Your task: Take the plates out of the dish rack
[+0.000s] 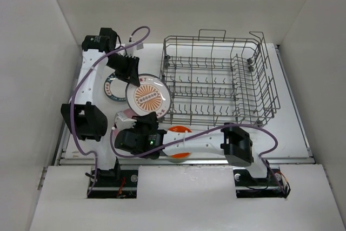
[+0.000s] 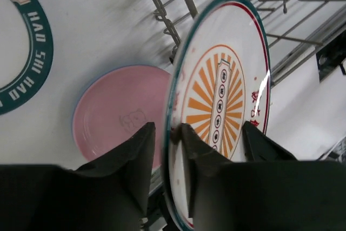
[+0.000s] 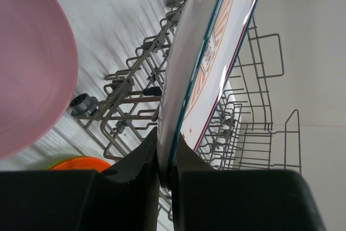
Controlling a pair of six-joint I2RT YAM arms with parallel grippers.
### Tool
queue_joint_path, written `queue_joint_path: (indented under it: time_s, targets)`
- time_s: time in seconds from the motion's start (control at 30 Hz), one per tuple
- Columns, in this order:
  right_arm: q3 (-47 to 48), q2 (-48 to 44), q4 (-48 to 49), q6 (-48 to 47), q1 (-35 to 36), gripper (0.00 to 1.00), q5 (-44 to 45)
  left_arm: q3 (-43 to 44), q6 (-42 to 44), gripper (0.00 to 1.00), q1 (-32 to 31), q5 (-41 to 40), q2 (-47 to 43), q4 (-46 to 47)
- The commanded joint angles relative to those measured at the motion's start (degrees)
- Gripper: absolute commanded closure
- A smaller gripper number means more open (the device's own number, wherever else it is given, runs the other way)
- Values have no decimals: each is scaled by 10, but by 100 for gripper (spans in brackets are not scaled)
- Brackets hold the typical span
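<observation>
- My right jaws, reaching in from 5 o'clock, are pressed together on the near rim of the sunburst plate, pinching it.
- Under that arm an orange plate lies flat on the white table, at 5 o'clock of the held plate.
- A pink plate lies flat at 7 o'clock of it.
- The sunburst plate, white with orange rays and a teal rim, is roughly level, face up.
- My left jaws reach from 11 o'clock and straddle its far rim, slightly spread: one finger touches the face, and a sliver of gap shows at the other.
- A teal-ringed plate lies flat at 9 o'clock of the held plate.
- The dish rack stands just beside the held plate, at its 3 o'clock.
</observation>
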Motion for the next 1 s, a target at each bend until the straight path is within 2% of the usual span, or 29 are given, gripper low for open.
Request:
queue_joint_path:
  time_s: [0.0, 0.03, 0.1, 0.17, 0.2, 0.23, 0.27, 0.3, 0.33, 0.37, 0.47, 0.53, 0.73, 0.83, 0.97]
  targets:
    - [15, 0, 35, 13, -3, 100, 18, -4, 30, 81, -8, -13, 10, -102]
    - [15, -6, 35, 13, -3, 100, 18, -4, 24, 100, -8, -18, 10, -102]
    - [10, -11, 45, 13, -3, 100, 30, -4, 19, 100, -8, -30, 10, -96]
    - [5, -17, 45, 13, -9, 93, 46, 16, 6, 100, -8, -30, 10, -91]
    - [4, -17, 45, 13, -9, 84, 52, 23, 0, 100, -3, -30, 5, -85]
    - [4, -29, 45, 19, -9, 58, 65, 32, -5, 100, -3, -30, 5, -85]
    - [4, -35, 45, 24, -9, 45, 65, 48, -10, 100, 11, -30, 5, -77]
    - [4, -42, 45, 37, -9, 36, 71, 58, -24, 100, 18, -23, 5, -66]
    - [4, -51, 45, 44, -9, 22, 71, 68, -34, 100, 25, -23, 5, -60]
    - [4, -70, 45, 52, -14, 18, 66, 77, -42, 100, 33, -23, 5, -55]
    - [-1, -116, 45, 91, -19, 10, 54, 99, -75, 100, 67, -10, 10, -25]
    - [-1, -146, 38, 137, -24, 8, 34, 99, -97, 100, 105, 18, 10, -2]
    - [-32, -265, 1, 266, -89, 8, -109, 77, -176, 100, 197, 34, 10, 85]
    - [-67, -298, 1, 295, -124, 8, -127, 60, -200, 100, 208, 10, 28, 134]
    - [-67, -313, -42, 330, -157, 8, -121, 60, -222, 100, 208, -25, 73, 167]
